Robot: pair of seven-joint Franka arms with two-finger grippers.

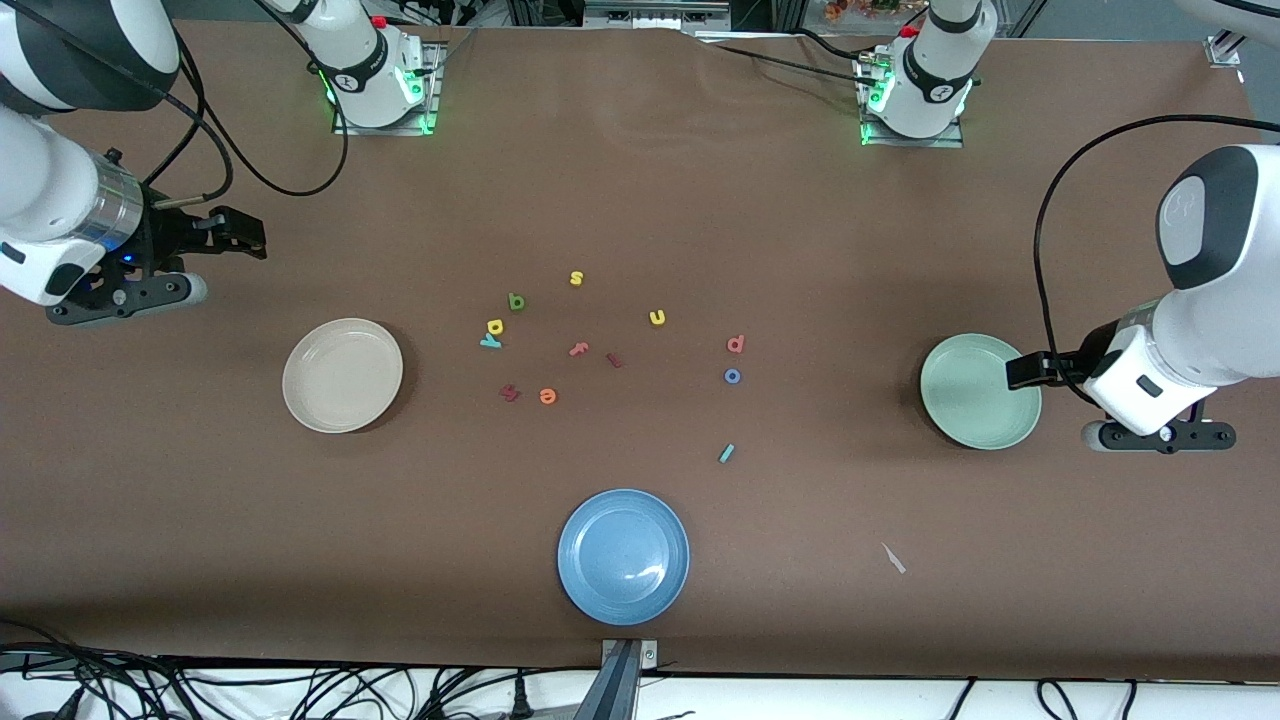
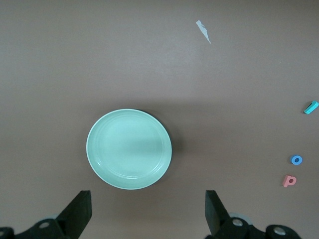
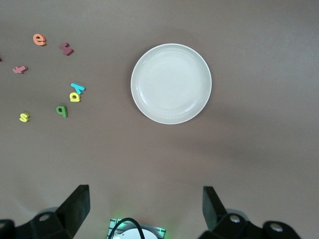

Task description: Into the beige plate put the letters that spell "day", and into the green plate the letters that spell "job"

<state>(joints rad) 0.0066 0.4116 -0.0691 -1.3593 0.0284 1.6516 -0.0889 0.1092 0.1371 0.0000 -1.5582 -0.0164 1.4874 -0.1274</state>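
At frame centre on the desk all the letters (image 1: 495,327) lie unsorted, beige plate (image 1: 342,375) and green plate (image 1: 980,391) bare, left end effector (image 2: 147,214) and right end effector (image 3: 144,211) released, so a first pick is due.

Bare table around crowded letter cluster (image 1: 545,335)
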